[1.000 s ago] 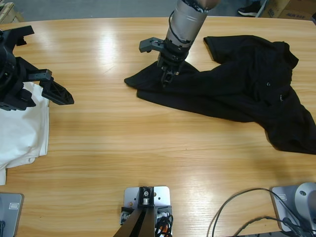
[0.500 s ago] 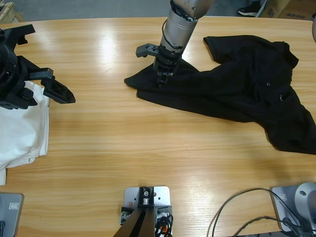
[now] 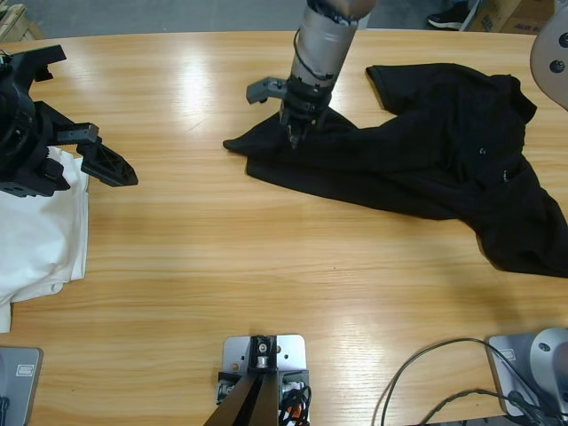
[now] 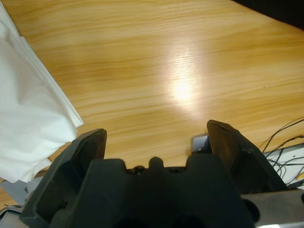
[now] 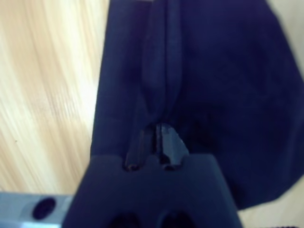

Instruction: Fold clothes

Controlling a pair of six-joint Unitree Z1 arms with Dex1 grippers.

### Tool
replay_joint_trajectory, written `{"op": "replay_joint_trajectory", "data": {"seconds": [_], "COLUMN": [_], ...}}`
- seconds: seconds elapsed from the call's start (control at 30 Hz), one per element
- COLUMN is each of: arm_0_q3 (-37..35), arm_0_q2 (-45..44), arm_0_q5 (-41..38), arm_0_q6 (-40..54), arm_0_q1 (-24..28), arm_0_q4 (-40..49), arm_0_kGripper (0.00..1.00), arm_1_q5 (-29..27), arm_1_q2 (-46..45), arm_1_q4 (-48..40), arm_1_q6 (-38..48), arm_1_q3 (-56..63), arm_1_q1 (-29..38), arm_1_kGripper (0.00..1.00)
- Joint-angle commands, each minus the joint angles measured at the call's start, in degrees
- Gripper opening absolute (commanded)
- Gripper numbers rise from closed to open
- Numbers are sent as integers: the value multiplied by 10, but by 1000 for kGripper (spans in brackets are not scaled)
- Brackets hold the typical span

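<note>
The right gripper (image 3: 293, 138) stands nose-down with its jaws pinched together on a raised ridge of the black polo (image 3: 426, 169), near the garment's narrow end; the rest of the polo trails away behind it in a crumpled spread on the table (image 3: 266, 266). Risk, as judged: the pinch takes only a thin fold of soft cloth, so a quick pull could slip it free or drag the whole bunched garment instead of laying it flat. The left gripper (image 4: 156, 142) hangs with its jaws spread wide and nothing between them, just beside a white shirt (image 3: 35, 240) lying folded in a stack. Bare wood separates the two garments; nothing obstructs a pull toward it.
</note>
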Motion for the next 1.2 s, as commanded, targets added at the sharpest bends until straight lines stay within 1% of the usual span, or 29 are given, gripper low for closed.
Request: {"op": "replay_joint_trajectory", "data": {"seconds": [0.03, 0.07, 0.13, 0.2, 0.27, 0.4, 0.5, 0.53, 0.57, 0.6, 0.63, 0.67, 0.7, 0.77, 0.8, 0.83, 0.87, 0.9, 0.93, 1.0, 1.07, 1.1, 1.17, 1.2], "arm_0_q3": [19, 20, 23, 25, 27, 26, 24, 23, 21, 19, 19, 18, 17, 2, -19, -48, -79, -111, -131, -165, -198, -211, -235, -251], "arm_0_q2": [17, 16, 13, 9, 8, 8, 10, 14, 21, 29, 37, 49, 61, 85, 100, 122, 150, 181, 200, 229, 251, 259, 280, 293], "arm_0_q5": [6, 6, 6, 6, 6, 5, -8, -24, -39, -52, -65, -72, -76, -77, -77, -74, -56, -9, 21, 55, 55, 43, -8, -35], "arm_0_q6": [6, 6, 6, 6, 6, 8, 22, 24, 27, 39, 53, 56, 47, 13, 13, 52, 158, 277, 363, 568, 703, 763, 875, 907], "arm_0_q1": [0, 0, 0, 0, 0, 0, 0, 0, 0, 0, 0, 0, 0, 0, 0, -2, -8, -16, -17, -17, -14, -12, -6, -6], "arm_0_q4": [-5, -5, -5, -5, -5, -5, -7, -9, -11, -14, -21, -28, -35, -49, -58, -63, -66, -65, -66, -71, -78, -80, -80, -79], "arm_0_kGripper": [838, 838, 838, 835, 838, 836, 835, 835, 838, 840, 869, 947, 980, 989, 988, 990, 992, 992, 996, 991, 965, 951, 929, 885], "arm_1_q5": [-35, -55, -111, -166, -207, -244, -236, -232, -232, -228, -222, -213, -213, -221, -228, -221, -203, -178, -150, -122, -120, -120, -119, -118], "arm_1_q2": [0, 1, 15, 27, 38, 67, 82, 82, 77, 68, 54, 35, 13, -37, -64, -94, -128, -167, -205, -282, -337, -357, -388, -398], "arm_1_q4": [30, 30, 32, 33, 32, 32, 8, 7, 10, 16, 21, 23, 25, 42, 56, 67, 73, 74, 74, 55, 25, 9, -16, -25], "arm_1_q6": [26, 38, 65, 88, 105, 126, 158, 168, 173, 173, 173, 173, 174, 175, 173, 164, 152, 140, 132, 131, 136, 138, 142, 146], "arm_1_q3": [-130, -165, -245, -288, -311, -329, -328, -322, -313, -307, -303, -296, -282, -239, -207, -163, -109, -47, 11, 127, 218, 256, 309, 329], "arm_1_q1": [-28, -37, -65, -99, -127, -188, -227, -232, -233, -233, -228, -220, -211, -190, -178, -169, -163, -159, -158, -157, -156, -156, -156, -156], "arm_1_kGripper": [0, 0, 0, 0, 0, 0, 5, 522, 860, 908, 982, 997, 1000, 1000, 1000, 1000, 1000, 1000, 1000, 1000, 996, 996, 991, 989]}}
